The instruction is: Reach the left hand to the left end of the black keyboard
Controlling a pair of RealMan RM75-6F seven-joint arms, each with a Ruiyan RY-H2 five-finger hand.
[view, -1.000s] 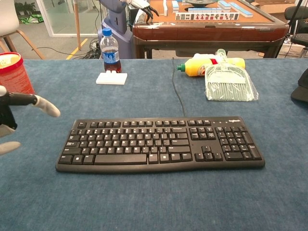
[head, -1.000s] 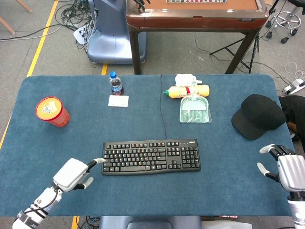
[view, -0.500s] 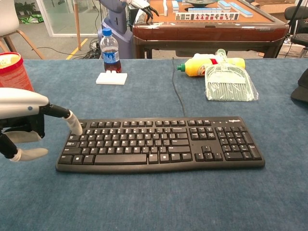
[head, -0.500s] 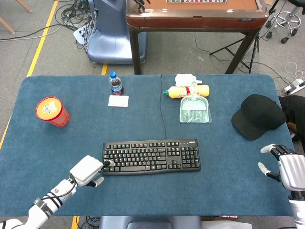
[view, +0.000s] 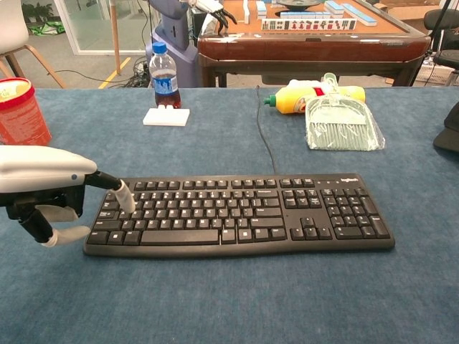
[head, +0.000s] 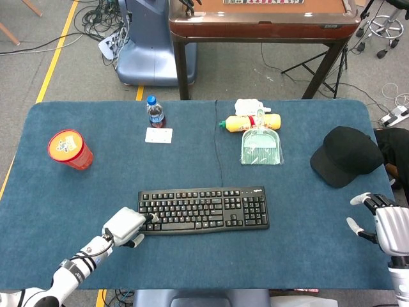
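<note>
The black keyboard (head: 203, 210) (view: 240, 213) lies flat across the near middle of the blue table, its cable running toward the far edge. My left hand (head: 126, 226) (view: 46, 188) is at the keyboard's left end, with one finger stretched over the leftmost keys and the thumb low beside the keyboard's edge. It holds nothing and its fingers are apart. My right hand (head: 383, 225) hovers above the table's right edge, fingers spread, holding nothing; the chest view does not show it.
A red snack tub (head: 69, 149) (view: 21, 111) stands at the left. A cola bottle (head: 154, 111) (view: 164, 74) and white card (head: 158, 135) sit behind the keyboard. A yellow bottle (head: 249, 122), green dustpan (head: 261, 146) (view: 342, 122) and black cap (head: 348, 155) lie to the right.
My left hand has moved right and forward from beside the keyboard until its finger lies over the leftmost keys. The right hand has barely shifted.
</note>
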